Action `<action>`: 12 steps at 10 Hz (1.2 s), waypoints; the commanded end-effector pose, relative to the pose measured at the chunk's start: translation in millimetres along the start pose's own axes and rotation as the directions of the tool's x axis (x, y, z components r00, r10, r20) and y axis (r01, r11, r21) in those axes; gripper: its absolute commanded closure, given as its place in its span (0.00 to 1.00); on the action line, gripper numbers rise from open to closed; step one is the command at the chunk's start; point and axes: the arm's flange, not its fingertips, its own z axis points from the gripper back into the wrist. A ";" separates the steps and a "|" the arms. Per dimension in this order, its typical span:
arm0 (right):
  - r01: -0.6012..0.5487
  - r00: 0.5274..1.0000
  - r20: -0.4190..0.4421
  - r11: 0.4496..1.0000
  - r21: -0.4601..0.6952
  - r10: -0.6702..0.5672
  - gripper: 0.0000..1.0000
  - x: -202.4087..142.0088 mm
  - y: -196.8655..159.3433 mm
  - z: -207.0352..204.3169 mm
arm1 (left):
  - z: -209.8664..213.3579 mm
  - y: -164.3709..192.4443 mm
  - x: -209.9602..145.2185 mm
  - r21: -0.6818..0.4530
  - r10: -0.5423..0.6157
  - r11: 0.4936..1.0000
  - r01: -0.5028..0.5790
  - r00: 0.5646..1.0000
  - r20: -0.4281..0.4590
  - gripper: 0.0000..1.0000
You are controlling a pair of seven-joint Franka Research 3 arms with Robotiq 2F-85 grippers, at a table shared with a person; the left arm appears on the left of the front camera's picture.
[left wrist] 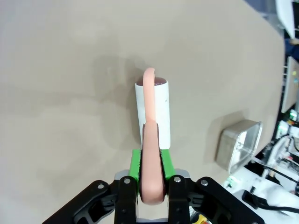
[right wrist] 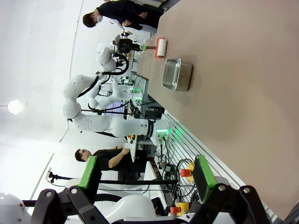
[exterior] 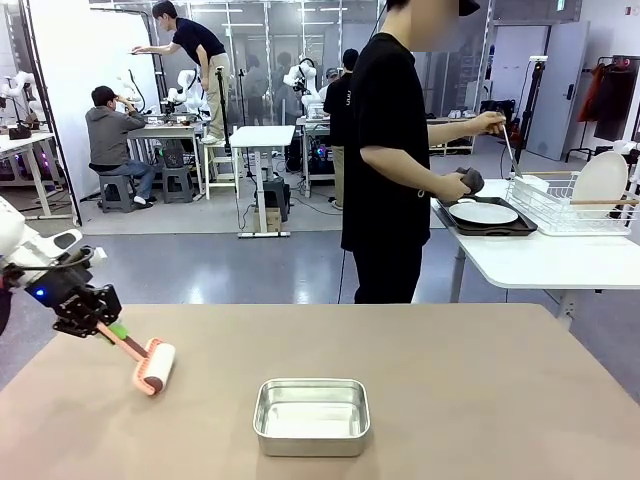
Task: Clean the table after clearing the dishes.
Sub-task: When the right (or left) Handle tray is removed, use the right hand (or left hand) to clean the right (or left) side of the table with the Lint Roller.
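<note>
The tan table [exterior: 450, 390] stretches in front of me. My left gripper [exterior: 112, 330] is at its left side, shut on the pink handle of a lint roller. The white roller head [exterior: 155, 366] lies low on the table top. In the left wrist view my left gripper [left wrist: 152, 165] clamps the handle and the roller [left wrist: 153, 109] points away over the table [left wrist: 60, 93]. My right gripper [right wrist: 145, 172] is open and holds nothing, off the table's edge. A white plate [exterior: 484, 213] lies on a dark tray [exterior: 520, 228] on the white side table. A person's hand [exterior: 455, 187] is at this tray.
A steel pan [exterior: 312, 415] stands near the table's front middle, to the right of the roller, also in view as the pan [left wrist: 238, 145] and the pan [right wrist: 177, 74]. The person [exterior: 385, 150] stands beyond the far edge. A dish rack [exterior: 570, 205] holds another plate [exterior: 600, 182].
</note>
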 end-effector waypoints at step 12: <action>-0.002 1.000 0.001 1.000 -0.002 0.002 0.00 -0.8 3.7 0.1 | 33.6 28.2 -29.9 0.694 0.174 0.706 -0.141 0.984 0.023 0.79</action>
